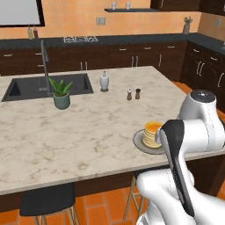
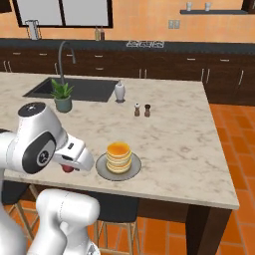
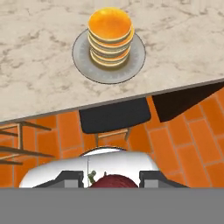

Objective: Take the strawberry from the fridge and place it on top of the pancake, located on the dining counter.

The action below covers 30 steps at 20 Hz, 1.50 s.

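The hand [image 3: 112, 181] is clamped on the strawberry [image 3: 113, 181], whose dark-red top shows between the two fingertips in the hand view; in the right base view a red spot [image 2: 66, 168] shows beneath the hand's white housing, just off the near edge of the surface [image 2: 189, 149]. The pancake [image 2: 119, 156] stands as a short stack on its grey plate [image 2: 101, 167], close to the near edge of the surface and well clear of its corners. Judged from these positions, the carry is nearly complete and the placing remains. To do it well, the hand should rise above the stack's syrup-covered top, travel inward over the edge, centre on the stack, and come down gently before parting, since a small round berry released high or off-centre could roll off the syrup onto the plate. Room is adequate: the salt and pepper shakers [image 2: 142, 110], the white bottle [image 2: 119, 91] and the potted plant [image 2: 62, 97] sit well apart toward the far side. The stools [image 3: 114, 115] lie below the near edge, under the approach path.
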{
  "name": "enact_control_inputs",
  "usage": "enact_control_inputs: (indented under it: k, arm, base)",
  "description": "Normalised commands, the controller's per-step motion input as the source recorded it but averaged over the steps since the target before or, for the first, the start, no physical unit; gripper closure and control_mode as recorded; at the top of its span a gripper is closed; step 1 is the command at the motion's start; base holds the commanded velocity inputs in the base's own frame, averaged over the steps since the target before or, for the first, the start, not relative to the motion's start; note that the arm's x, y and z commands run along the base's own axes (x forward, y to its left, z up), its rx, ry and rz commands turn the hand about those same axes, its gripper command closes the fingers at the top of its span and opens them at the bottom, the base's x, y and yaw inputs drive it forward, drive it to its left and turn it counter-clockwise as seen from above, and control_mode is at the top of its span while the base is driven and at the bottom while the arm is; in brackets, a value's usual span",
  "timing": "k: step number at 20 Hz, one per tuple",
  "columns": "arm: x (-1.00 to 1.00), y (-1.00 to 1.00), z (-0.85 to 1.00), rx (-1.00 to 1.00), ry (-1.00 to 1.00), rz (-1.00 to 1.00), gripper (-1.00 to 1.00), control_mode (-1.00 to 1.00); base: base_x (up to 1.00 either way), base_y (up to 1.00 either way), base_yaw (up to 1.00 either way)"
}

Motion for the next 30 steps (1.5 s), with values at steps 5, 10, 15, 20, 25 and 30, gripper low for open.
enact_control_inputs:
  k: [5,10,15,20,25,30]
  arm:
    - [1.00,-0.24,0.00,0.01,0.09,0.05,1.00,-1.00]
    - [1.00,-0.45,-0.03,0.07,0.14,0.02,1.00,-1.00]
    - [1.00,-0.37,0.00,0.07,0.18,0.01,1.00,-1.00]
    - [1.00,-0.05,-0.32,0.02,0.04,0.00,1.00,-1.00]
    - [0.95,0.10,-0.63,0.00,-0.11,0.00,1.00,-1.00]
    - [0.51,-0.07,-0.26,0.00,0.01,0.00,1.00,-1.00]
  base:
    - [0.00,0.00,0.00]
    - [0.00,0.00,0.00]
    - [0.00,0.00,0.00]
    - [0.00,0.00,0.00]
    - [0.00,0.00,0.00]
    - [0.00,0.00,0.00]
